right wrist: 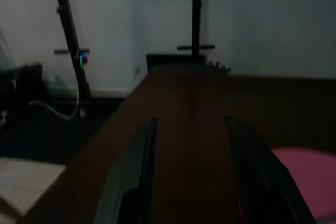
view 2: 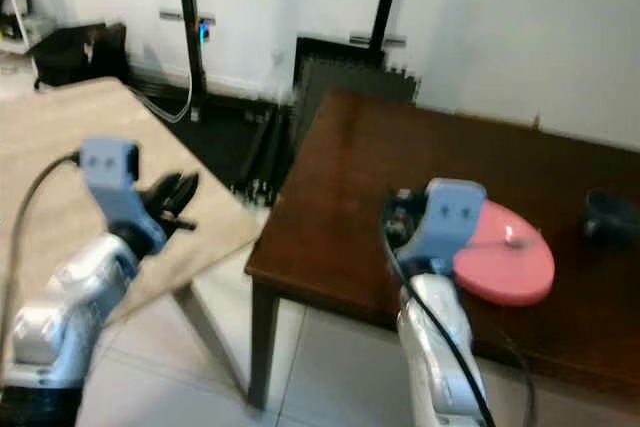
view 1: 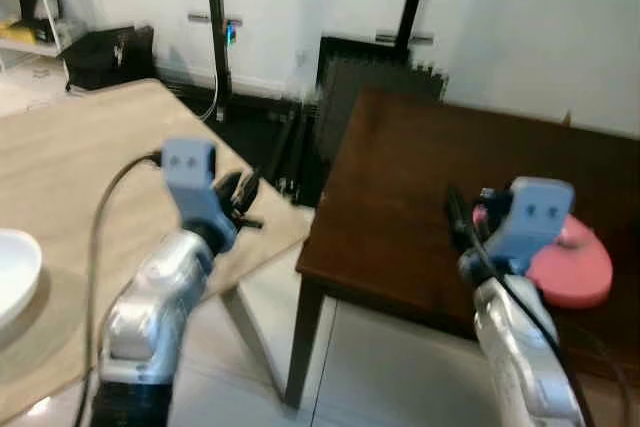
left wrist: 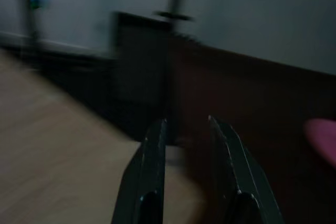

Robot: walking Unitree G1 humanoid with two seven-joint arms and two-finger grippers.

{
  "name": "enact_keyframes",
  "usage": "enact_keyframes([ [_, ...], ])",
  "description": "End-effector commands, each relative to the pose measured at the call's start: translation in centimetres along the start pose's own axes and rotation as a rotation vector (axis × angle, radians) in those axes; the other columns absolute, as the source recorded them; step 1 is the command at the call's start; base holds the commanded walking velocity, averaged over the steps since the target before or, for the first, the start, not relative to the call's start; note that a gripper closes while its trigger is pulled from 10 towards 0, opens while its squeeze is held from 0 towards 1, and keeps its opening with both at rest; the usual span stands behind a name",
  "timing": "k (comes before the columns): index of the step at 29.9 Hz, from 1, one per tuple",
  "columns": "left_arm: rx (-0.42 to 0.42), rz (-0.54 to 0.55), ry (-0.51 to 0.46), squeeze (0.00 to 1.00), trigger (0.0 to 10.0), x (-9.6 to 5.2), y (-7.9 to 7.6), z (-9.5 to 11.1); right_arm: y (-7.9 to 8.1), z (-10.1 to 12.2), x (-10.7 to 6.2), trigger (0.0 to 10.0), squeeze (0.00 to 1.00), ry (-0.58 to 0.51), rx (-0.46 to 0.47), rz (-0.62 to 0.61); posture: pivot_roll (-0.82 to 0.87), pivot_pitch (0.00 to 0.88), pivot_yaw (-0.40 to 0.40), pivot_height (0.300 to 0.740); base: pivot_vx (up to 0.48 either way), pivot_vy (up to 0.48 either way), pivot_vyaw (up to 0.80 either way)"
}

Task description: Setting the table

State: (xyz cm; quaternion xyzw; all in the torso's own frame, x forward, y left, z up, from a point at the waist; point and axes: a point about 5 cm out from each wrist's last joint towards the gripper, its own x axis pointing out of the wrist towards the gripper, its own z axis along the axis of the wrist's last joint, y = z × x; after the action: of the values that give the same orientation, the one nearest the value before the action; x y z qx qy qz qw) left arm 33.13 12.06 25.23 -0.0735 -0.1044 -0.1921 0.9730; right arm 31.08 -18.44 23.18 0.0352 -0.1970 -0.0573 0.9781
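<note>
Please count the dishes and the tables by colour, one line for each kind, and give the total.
Pink plate: 1
White dish: 1
Dark brown table: 1
Light wooden table: 1
Total: 4

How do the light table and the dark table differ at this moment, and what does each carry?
The light wooden table is pale tan; the dark wooden table is deep brown. The light table bears a white bowl near its edge; the dark table bears a pink plate. The left tool hangs over the light table's corner, the right tool over the dark table beside the plate. Both tools are open and hold nothing.
</note>
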Motion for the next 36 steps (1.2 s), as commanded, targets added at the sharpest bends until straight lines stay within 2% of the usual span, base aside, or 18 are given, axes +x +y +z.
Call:
enact_keyframes([
  [1,0.01,0.019,0.004,0.0,10.0,-0.21,0.48,-0.06,0.21,-0.22,-0.2,10.0,0.0,0.008,0.005,0.005,0.05,0.084,-0.03,0.74,0.0,-0.277,0.0],
  [5,-0.022,0.03,-0.002,0.0,10.0,-0.21,0.58,-0.01,0.21,-0.23,-0.22,10.0,0.0,0.008,0.004,0.005,0.05,0.084,-0.03,0.74,0.0,-0.138,0.0],
  [25,-0.028,0.03,-0.001,0.0,10.0,-0.16,0.5,-0.03,0.19,-0.27,-0.14,10.0,0.0,0.008,0.002,0.006,0.05,0.081,-0.032,0.74,0.0,0.0,0.0],
  [33,-0.023,0.032,-0.002,0.0,10.0,-0.14,0.6,-0.02,0.21,-0.24,-0.11,10.0,0.0,0.007,0.001,0.007,0.05,0.078,-0.033,0.74,0.0,0.464,0.0],
  [36,0.001,0.022,-0.001,0.0,10.0,-0.12,0.46,0.01,0.23,-0.23,-0.07,10.0,0.0,0.006,0.001,0.008,0.05,0.076,-0.033,0.74,0.0,0.0,0.0],
])
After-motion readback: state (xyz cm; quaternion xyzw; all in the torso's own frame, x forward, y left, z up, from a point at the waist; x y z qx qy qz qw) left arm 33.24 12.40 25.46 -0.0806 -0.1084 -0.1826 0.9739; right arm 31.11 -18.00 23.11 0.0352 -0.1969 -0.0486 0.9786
